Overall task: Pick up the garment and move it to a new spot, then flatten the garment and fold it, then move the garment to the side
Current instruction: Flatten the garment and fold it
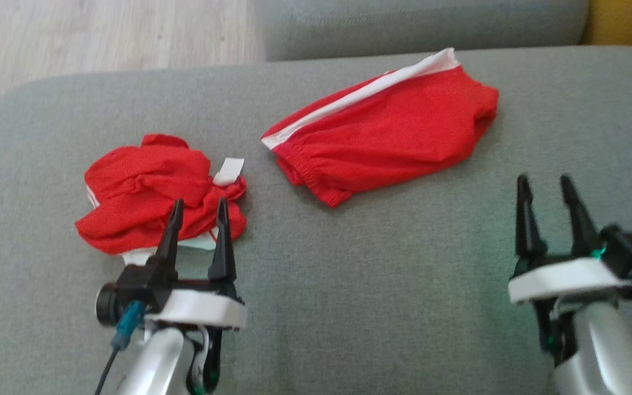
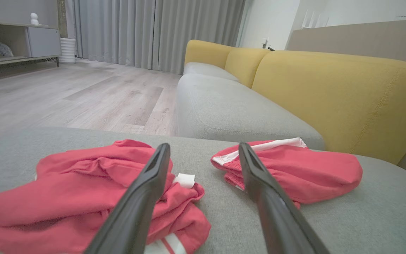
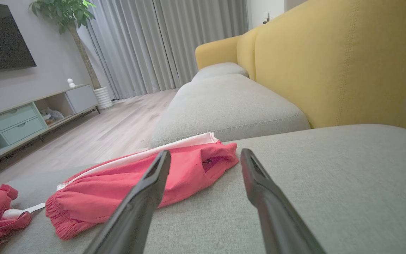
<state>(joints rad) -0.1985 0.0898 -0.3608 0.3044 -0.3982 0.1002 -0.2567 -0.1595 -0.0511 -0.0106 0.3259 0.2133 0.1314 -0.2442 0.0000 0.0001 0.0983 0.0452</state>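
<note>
The left end effector (image 1: 199,202) stands wide and holds nothing. Its two dark fingers are poised at the near edge of the crumpled garment (image 1: 140,186), which lies bunched on the grey sofa seat (image 1: 360,285) straight ahead of it and a little to its left. Whether the tips already touch the cloth cannot be told. A white label (image 1: 229,170) pokes out of the heap just beyond its right finger.

The right end effector (image 1: 544,178) is equally wide and empty, over bare cushion. Ahead of it and to its left lies a second red garment (image 1: 393,137), flatter, with a white stripe along its far edge; it does not look dealt with yet.

The step in hand appears to be the pick-up. It would go best if the left end effector drops onto a raised ridge of the heap rather than its thin hem, so the fingers close on several layers at once. They should press lightly into the soft cushion before closing, since the fabric will slip. The lift should be straight up so the trailing cloth clears the second garment to its right.
</note>
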